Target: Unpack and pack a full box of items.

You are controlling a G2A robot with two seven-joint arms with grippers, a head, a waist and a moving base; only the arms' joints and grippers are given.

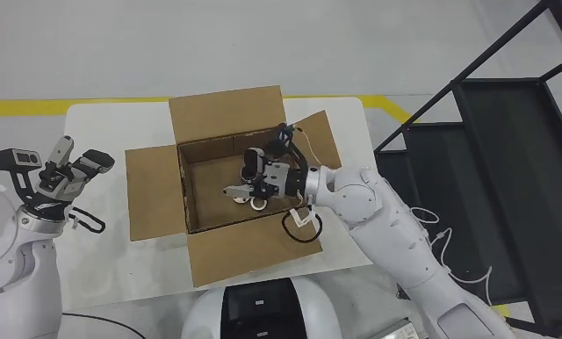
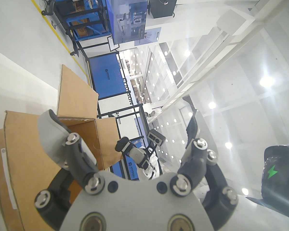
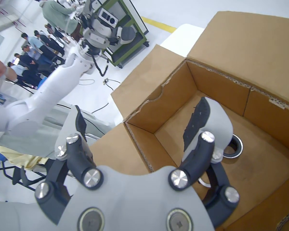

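An open cardboard box (image 1: 219, 119) stands on the white table (image 1: 105, 128) with all flaps spread. My right gripper (image 1: 247, 177) is held level above it, open (image 3: 139, 121) with nothing between its fingers. On the box floor just beyond one finger (image 3: 207, 118) lies a round ring-shaped roll (image 3: 234, 146), half hidden; it appears as a dark round item (image 1: 259, 202) beside the gripper's dark finger in the top view. My left gripper (image 1: 79, 157) is held up off the table's left edge, open (image 2: 121, 126) and empty, with the box (image 2: 26, 150) off to one side of it.
A black metal staircase (image 1: 492, 146) stands close to the table's right side. A yellow floor line (image 1: 88, 103) runs behind the table. Bare tabletop lies left of the box and along its front.
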